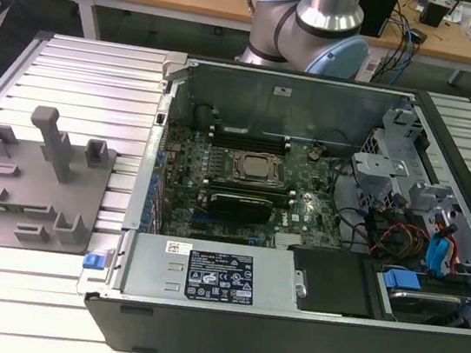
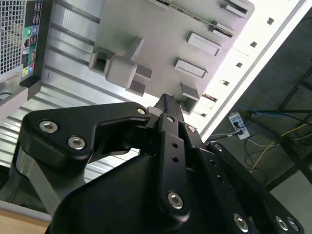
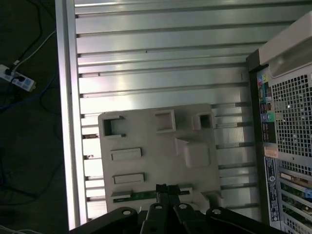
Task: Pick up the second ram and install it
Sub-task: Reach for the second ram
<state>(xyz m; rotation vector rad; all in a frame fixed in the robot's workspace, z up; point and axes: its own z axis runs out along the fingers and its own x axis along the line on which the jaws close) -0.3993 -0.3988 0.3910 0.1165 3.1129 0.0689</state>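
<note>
Fingers (image 3: 162, 192) of black metal linkage gripper (image 3: 168, 187) are pressing flat together, gripping nothing, hovering above matte gray moulded plastic fixture plate (image 3: 146, 136). One thin green circuit-board ram stick (image 3: 134, 196) is sitting in plate's edge slot, just by fingertips in the first wrist view. One open black computer case (image 1: 284, 333) is resting beside plate on ribbed aluminium table (image 1: 84, 67).

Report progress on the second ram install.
Nothing looks done: the second ram lies in its slot on the gray holder tray, outside the computer case. The gripper hangs over the tray near it, fingers shut, empty. Pickup and installation remain.
</note>
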